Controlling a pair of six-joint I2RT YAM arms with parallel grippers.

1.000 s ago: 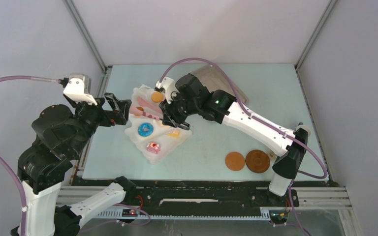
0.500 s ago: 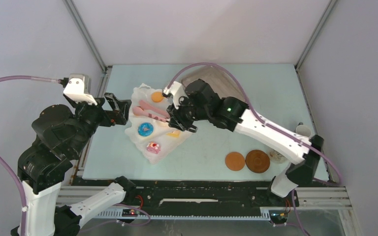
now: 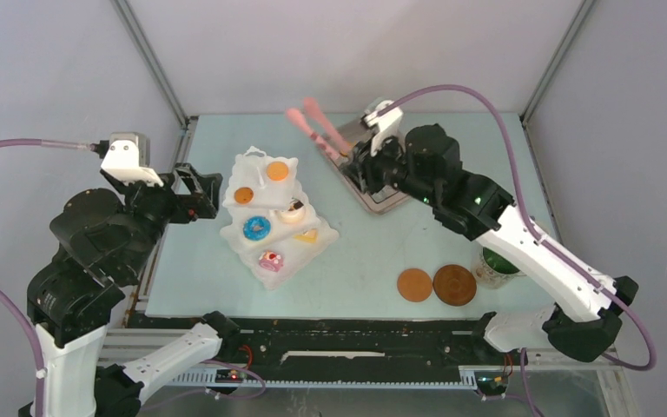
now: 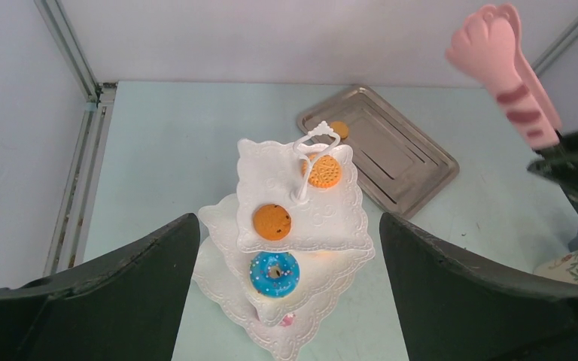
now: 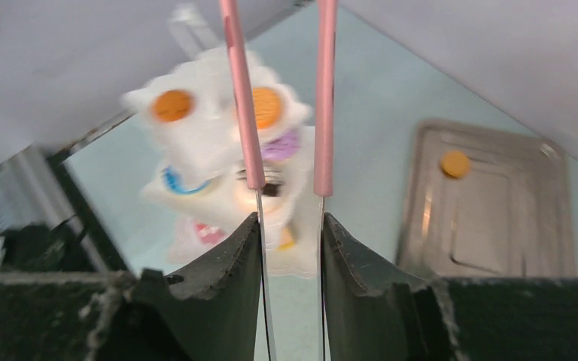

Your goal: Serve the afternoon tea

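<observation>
The white three-tier stand stands left of centre. Two orange biscuits lie on its top tier. A blue doughnut, a dark small cake, a yellow cake slice and a small pink cake sit lower down. My right gripper hangs over the silver tray, shut on pink tongs whose tips point up-left with nothing in them. My left gripper stands open just left of the stand.
One orange biscuit lies on the tray. Two brown coasters lie near the front right, with a green-lined mug beside them, partly under my right arm. Grey walls close in the table.
My right arm has swung back and right from over the stand to above the tray, lifting the tongs clear. The stand's middle tier and the mug have come into view.
</observation>
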